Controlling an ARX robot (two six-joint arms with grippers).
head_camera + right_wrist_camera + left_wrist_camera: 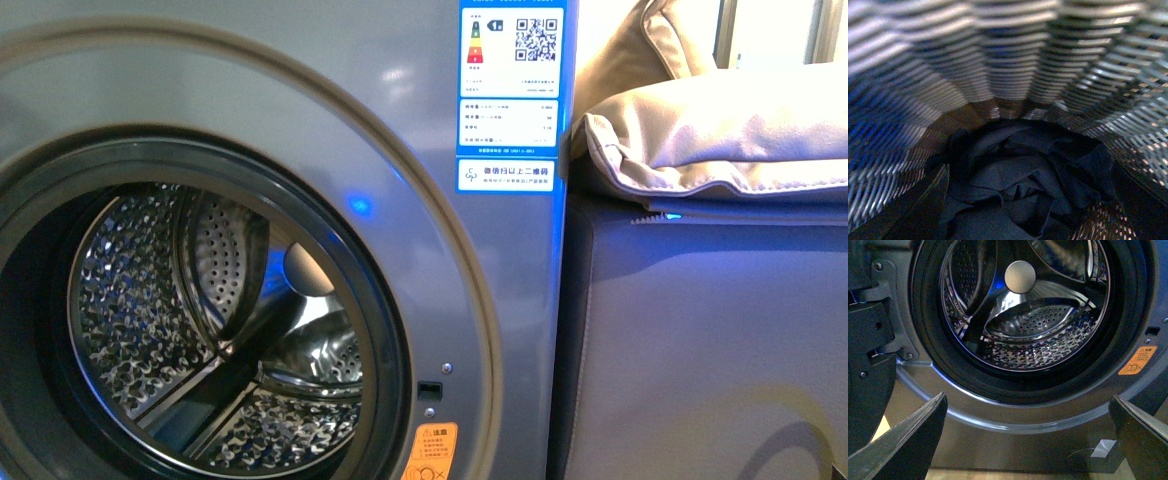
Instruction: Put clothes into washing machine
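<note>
The washing machine (400,120) is silver-grey, and its round porthole stands open onto an empty perforated steel drum (200,330). In the left wrist view my left gripper (1028,440) is open, low in front of the porthole, facing the drum (1023,325) with nothing between its fingers. The clothes (1018,185) show in the right wrist view as a crumpled navy heap at the bottom of a woven basket (1008,60). My right gripper (1030,205) is open just above that heap, inside the basket. Neither arm shows in the front view.
A beige-grey sofa side (700,340) stands right of the machine, with a beige cushion (720,140) on top. The machine's open door and hinge (868,355) sit at one side of the porthole. An orange warning sticker (1137,361) marks the front panel.
</note>
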